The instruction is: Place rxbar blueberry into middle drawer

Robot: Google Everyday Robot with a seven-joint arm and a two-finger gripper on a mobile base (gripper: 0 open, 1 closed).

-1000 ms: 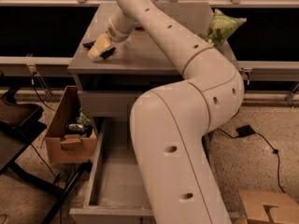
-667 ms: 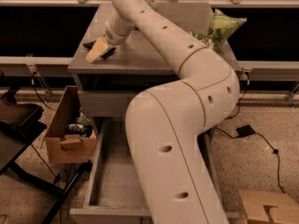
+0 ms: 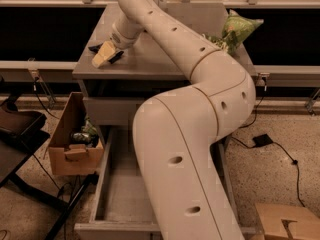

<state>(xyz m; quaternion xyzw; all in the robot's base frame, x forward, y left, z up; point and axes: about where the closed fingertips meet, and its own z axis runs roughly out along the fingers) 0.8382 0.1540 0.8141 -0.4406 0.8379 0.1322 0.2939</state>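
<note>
Our claw [image 3: 105, 55] sits low on the tabletop [image 3: 132, 68] at upper left, over a dark sliver we take for the rxbar [image 3: 95, 47]. Whether it grips, we cannot tell. We judge the pick underway; next, lift and carry to the open drawer [image 3: 100, 184] below.

cream rounded arm [image 3: 200, 134] dotted with dark holes, tan hand [image 3: 104, 55] above left countertop [image 3: 135, 66].

No text is readable; the end effector [image 3: 106, 54] is at the front-left of the countertop [image 3: 142, 66].
</note>
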